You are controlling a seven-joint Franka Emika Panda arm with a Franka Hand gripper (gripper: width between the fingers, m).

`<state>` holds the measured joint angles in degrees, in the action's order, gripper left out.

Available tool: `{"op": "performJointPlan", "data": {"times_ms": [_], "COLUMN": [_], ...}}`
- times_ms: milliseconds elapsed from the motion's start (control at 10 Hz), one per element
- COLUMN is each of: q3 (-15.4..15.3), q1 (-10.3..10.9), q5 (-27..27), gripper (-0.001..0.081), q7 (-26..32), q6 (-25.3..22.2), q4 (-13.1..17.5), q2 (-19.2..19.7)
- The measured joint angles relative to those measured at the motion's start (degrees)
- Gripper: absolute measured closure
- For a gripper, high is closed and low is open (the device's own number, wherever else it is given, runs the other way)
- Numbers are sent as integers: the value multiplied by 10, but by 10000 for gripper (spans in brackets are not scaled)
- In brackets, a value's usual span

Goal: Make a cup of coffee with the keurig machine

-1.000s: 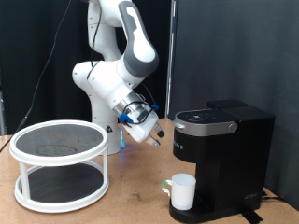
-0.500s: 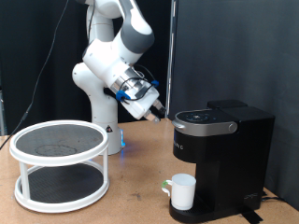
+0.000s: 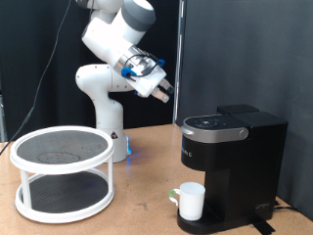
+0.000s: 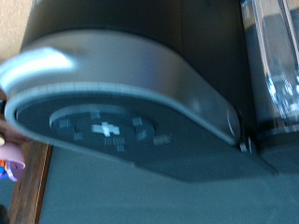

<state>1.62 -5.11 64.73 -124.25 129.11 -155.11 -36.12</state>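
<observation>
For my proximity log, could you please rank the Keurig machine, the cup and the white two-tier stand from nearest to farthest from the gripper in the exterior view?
The gripper hangs in the air, above everything.
1. Keurig machine: just below it, towards the right.
2. Cup: under the machine's head, at its base.
3. Stand: lower left.
Cup and stand are nearly level in distance; that order is tentative.
</observation>
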Motion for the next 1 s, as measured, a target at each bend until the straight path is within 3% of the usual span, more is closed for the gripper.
{"op": "performJointPlan", "data": {"times_ms": [200, 600, 1000], "q3": [0, -3, -45], "q1": [-7, -4, -4], "q5": [-28, -13, -96], "gripper": [0, 0, 0], "q7": [-49, -35, -40], "q6": [-25, -22, -19], "q4": [5, 18, 93], "q2": [-32, -26, 24]}}
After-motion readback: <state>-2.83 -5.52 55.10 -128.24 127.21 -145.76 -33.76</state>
